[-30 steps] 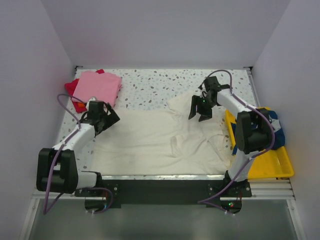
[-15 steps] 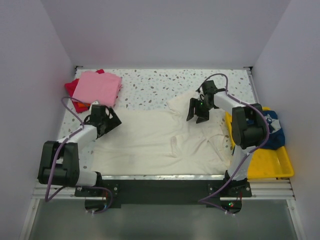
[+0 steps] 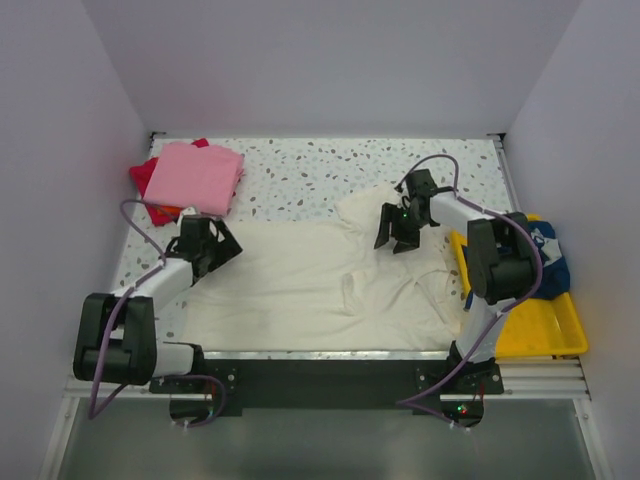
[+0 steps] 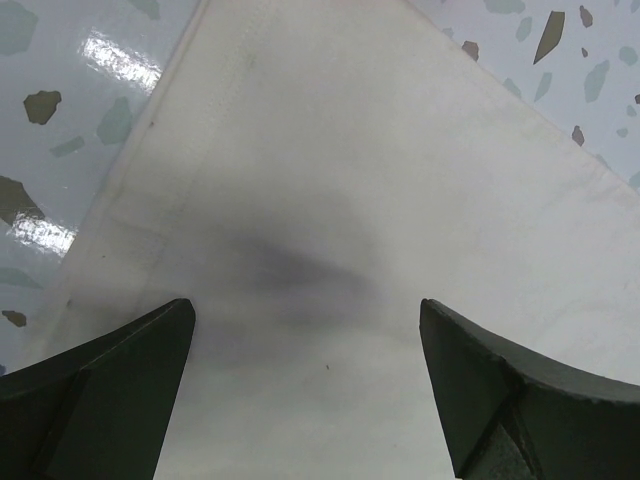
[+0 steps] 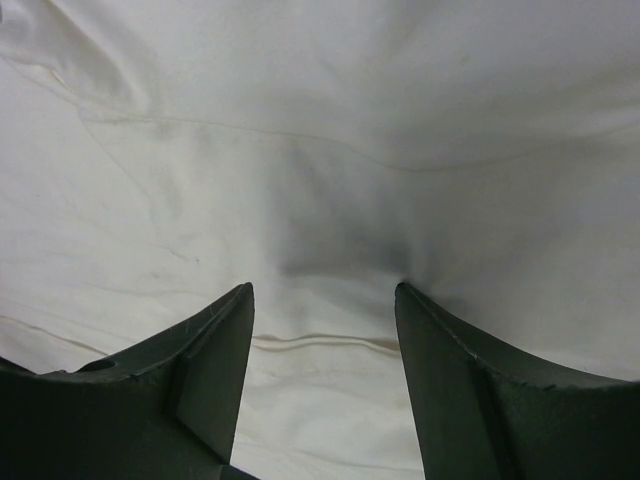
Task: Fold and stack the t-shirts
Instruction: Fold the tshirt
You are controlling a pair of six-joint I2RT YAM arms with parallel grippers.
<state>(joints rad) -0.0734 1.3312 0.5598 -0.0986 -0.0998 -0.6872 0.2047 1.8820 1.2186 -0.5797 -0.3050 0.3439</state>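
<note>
Left jaws stand wide open and empty, low over the left border of the cream t-shirt (image 3: 290, 285), which lies spread flat along the near edge of the surface (image 3: 310, 170). Right jaws are partly open, tips down on the same shirt's rumpled cloth toward the right edge, pinching nothing. A folded pink t-shirt (image 3: 195, 177) sits in the far left corner.

**Pale lavender walls (image 3: 330, 70) around a white, grey-flecked terrazzo tabletop (image 3: 330, 165)**

We saw the smooth walls close in the back and both sides. The tabletop was glossy and caught bright glints of light. A flat black strip (image 3: 320, 368) ran along its near edge.
</note>
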